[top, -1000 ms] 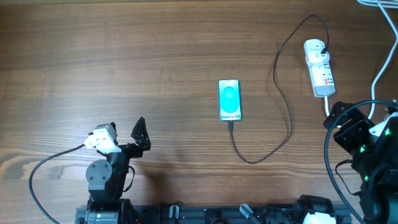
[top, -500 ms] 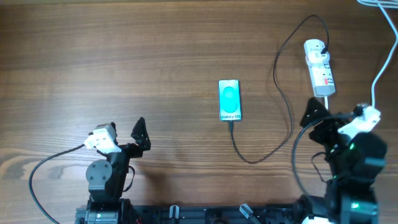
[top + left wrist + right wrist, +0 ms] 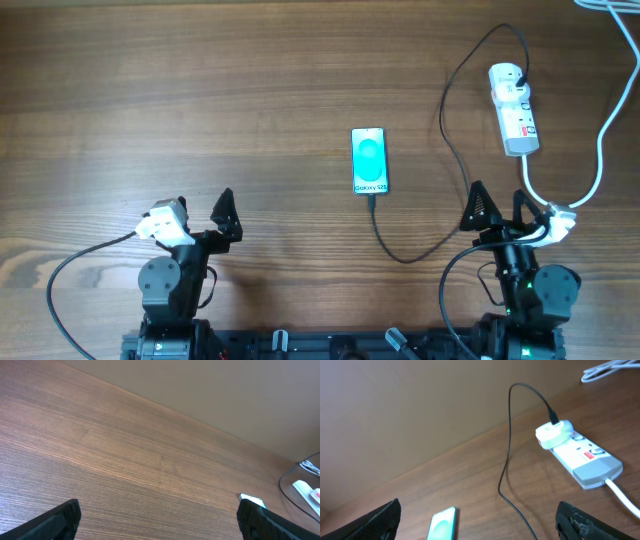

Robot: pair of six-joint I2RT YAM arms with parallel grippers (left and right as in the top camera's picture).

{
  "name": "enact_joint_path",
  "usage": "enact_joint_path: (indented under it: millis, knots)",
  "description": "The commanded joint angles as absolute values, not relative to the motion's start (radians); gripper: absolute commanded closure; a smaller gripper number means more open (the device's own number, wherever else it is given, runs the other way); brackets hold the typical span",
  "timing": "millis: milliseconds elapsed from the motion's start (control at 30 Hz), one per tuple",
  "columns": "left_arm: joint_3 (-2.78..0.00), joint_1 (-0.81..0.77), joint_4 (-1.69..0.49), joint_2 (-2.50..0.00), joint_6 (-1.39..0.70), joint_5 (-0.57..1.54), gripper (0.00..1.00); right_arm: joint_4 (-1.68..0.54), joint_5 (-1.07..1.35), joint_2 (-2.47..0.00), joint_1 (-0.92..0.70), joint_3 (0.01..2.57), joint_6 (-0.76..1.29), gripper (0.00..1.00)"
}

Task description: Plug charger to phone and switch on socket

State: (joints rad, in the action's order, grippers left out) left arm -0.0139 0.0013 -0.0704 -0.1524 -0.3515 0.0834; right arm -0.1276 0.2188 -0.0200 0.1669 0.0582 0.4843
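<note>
Charger, a thin black cable (image 3: 443,118): its nearest bend lies on the brown wooden table (image 3: 150,80), between your two arms. Your left gripper (image 3: 157,510) sits at the near edge, fingers spread wide, holding nothing. Your right gripper (image 3: 498,203) also gapes empty, just beside the cable's right-hand run. Farther out, the plug tip meets the near short edge of the small rectangular phone with a teal-green screen (image 3: 369,160), which lies flat mid-table. Farthest out, the cable's other end enters a white plug (image 3: 507,76) on the white elongated power-strip socket (image 3: 513,108), far right. Switch position: cannot tell. A thicker white cord (image 3: 601,160) leaves its near end.
</note>
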Motion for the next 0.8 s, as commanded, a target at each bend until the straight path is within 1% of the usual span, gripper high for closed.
enact_joint_path:
  millis: [0, 133, 467, 667, 767]
  knots:
    - [-0.006, 0.002, -0.07, -0.153, -0.36, 0.085, 0.0, -0.101, 0.146, -0.003, 0.167, 0.053, 0.472, 0.0]
    - [-0.006, 0.002, -0.07, -0.153, -0.36, 0.085, 0.0, 0.012, 0.131, -0.003, 0.167, 0.003, 0.475, 0.0]
    - [-0.006, 0.002, -0.07, -0.153, -0.36, 0.085, 0.0, 0.007, 0.104, -0.003, 0.167, 0.005, 0.469, 0.0]
    - [-0.006, 0.002, -0.07, -0.153, -0.36, 0.085, 0.0, 0.007, 0.105, -0.003, 0.167, 0.005, 0.313, 0.0]
    - [-0.006, 0.002, -0.07, -0.153, -0.36, 0.085, 0.0, 0.007, 0.105, -0.003, 0.167, 0.005, 0.314, 0.0]
